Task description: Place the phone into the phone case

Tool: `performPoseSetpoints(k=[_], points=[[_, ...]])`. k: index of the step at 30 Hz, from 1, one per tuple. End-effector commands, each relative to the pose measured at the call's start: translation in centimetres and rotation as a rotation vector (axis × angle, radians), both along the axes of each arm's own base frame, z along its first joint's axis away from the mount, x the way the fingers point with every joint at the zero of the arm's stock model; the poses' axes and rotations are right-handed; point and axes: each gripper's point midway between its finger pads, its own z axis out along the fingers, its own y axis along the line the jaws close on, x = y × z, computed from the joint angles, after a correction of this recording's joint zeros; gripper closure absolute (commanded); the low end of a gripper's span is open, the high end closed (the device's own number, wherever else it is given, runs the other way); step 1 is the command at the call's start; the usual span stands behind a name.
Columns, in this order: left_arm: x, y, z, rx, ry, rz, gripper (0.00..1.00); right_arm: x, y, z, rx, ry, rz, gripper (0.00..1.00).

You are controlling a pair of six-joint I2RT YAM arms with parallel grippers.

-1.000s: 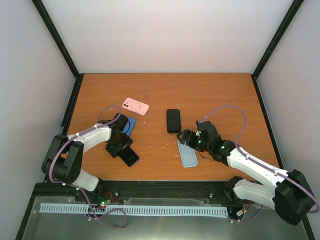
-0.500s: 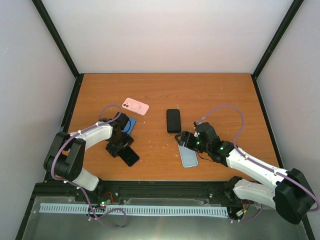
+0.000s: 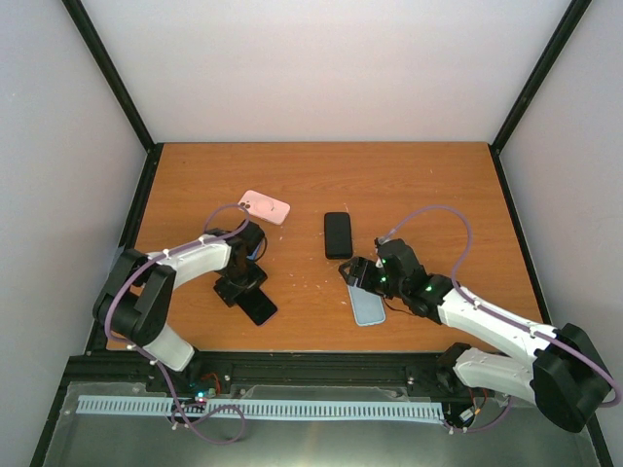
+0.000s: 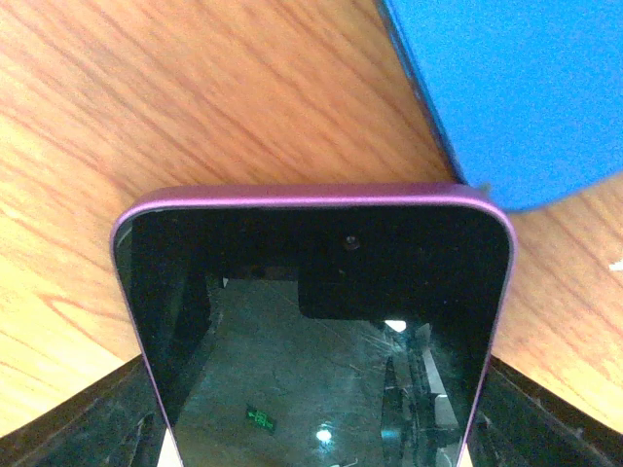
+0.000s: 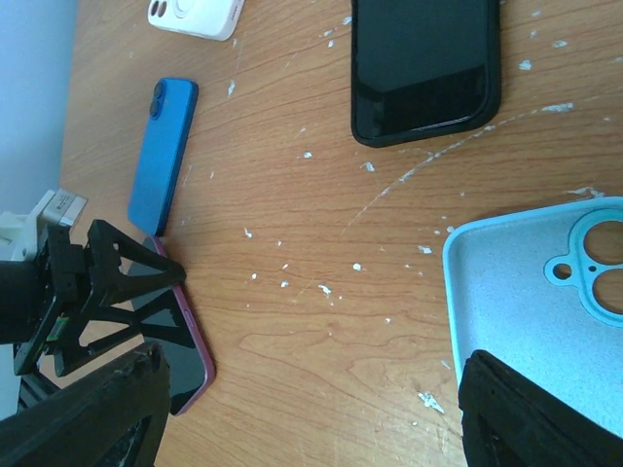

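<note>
- Purple phone (image 4: 313, 336) lies screen-up on the table's left side, long axis diagonal, top end toward blue phone (image 5: 164, 156).
- left gripper (image 3: 241, 288) is closing around it.
- Three phones counting black phone (image 3: 338, 234); two cases: pink case (image 3: 265, 206), light blue case (image 5: 526, 311).
- right gripper (image 3: 356, 273) hangs released above the latter.

On the table (image 3: 438, 195), a phone (image 3: 258, 309) lies near-left, a case (image 3: 367, 309) near-right (a second phone (image 3: 338, 234) behind, between them).

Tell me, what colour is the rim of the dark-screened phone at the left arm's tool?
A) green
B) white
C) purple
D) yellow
C: the left wrist view shows the phone close up, with a purple rim running around its dark screen.
</note>
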Motion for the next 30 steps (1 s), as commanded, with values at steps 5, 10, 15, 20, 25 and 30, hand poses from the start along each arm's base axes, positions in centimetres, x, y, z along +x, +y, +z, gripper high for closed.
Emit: performPoseSetpoints(k=[5, 10, 15, 20, 25, 30], points=[[-0.4, -5.8, -1.5, -0.215, 0.024, -0.035, 0.30, -1.6, 1.3, 0.6, 0.036, -0.086, 0.112, 0.22], [0.9, -7.8, 0.0, -0.248, -0.043, -0.087, 0.31, -3.5, 2.6, -0.5, 0.057, -0.093, 0.201, 0.24], [1.5, -9.9, 0.9, -0.302, -0.072, -0.134, 0.33, -4.9, 4.0, -1.8, 0.056, -0.073, 0.281, 0.27], [1.6, -11.1, 1.7, -0.342, -0.086, -0.164, 0.34, -6.1, 5.8, -3.2, 0.057, -0.047, 0.352, 0.38], [1.6, -11.7, 2.4, -0.367, -0.117, -0.180, 0.35, -6.7, 7.6, -4.5, 0.076, 0.003, 0.395, 0.46], [1.4, -12.0, 2.4, -0.377, -0.111, -0.192, 0.35, -6.0, 8.9, -5.4, 0.079, 0.021, 0.390, 0.49]])
